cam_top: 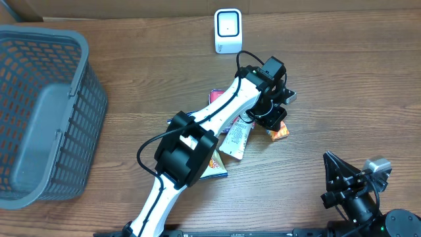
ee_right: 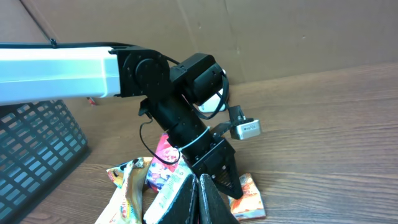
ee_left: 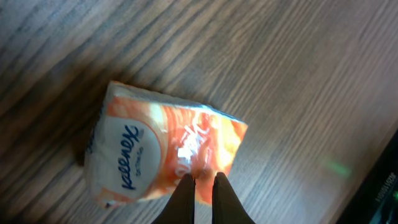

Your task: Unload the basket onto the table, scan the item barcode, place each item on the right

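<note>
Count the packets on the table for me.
4: orange Kleenex pack rightmost, white pouch mid-pile, pink packet farthest back, blue-edged packet nearest. The left arm may hide more.

the small print on the tissue pack (ee_left: 155,155) is too blurred for you to read. overhead, the left arm (cam_top: 223,108) hides most of the packets (cam_top: 235,141), and the basket (cam_top: 39,112) runs off the left edge.
</note>
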